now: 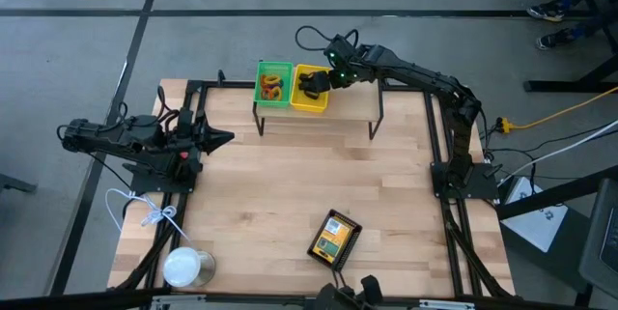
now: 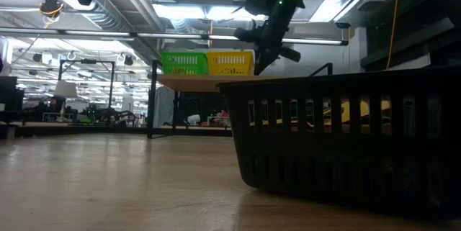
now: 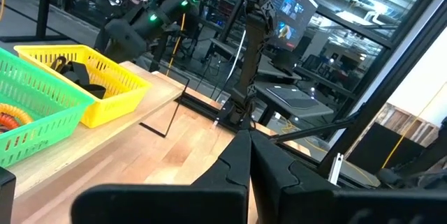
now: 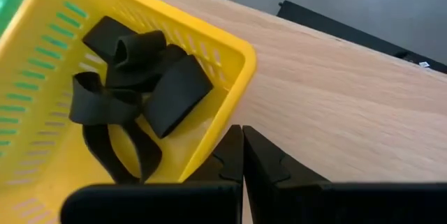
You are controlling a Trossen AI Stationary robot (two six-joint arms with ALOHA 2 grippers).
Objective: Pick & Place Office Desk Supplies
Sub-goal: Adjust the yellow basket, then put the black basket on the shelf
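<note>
The right gripper (image 1: 311, 84) hangs over the yellow tray (image 1: 311, 100), its fingers (image 4: 230, 155) pressed together and holding nothing. Directly beneath and ahead of those fingertips lie the black straps (image 4: 136, 77), heaped inside the tray against its near wall. Touching the yellow tray on the side away from the right arm's reach is the green tray (image 1: 273, 84), with orange loops (image 1: 271, 86) in it — both trays stand on a raised wooden shelf (image 1: 348, 107) at the worktop's (image 1: 290, 184) far edge.

The left gripper (image 1: 220, 137) waits near the left edge of the worktop, fingers (image 3: 241, 161) closed on each other, empty, pointing across the boards. Well apart from both grippers, near the front edge, the black mesh tray (image 1: 334, 239) holds the yellow-orange-green printed boxes (image 1: 333, 236).
</note>
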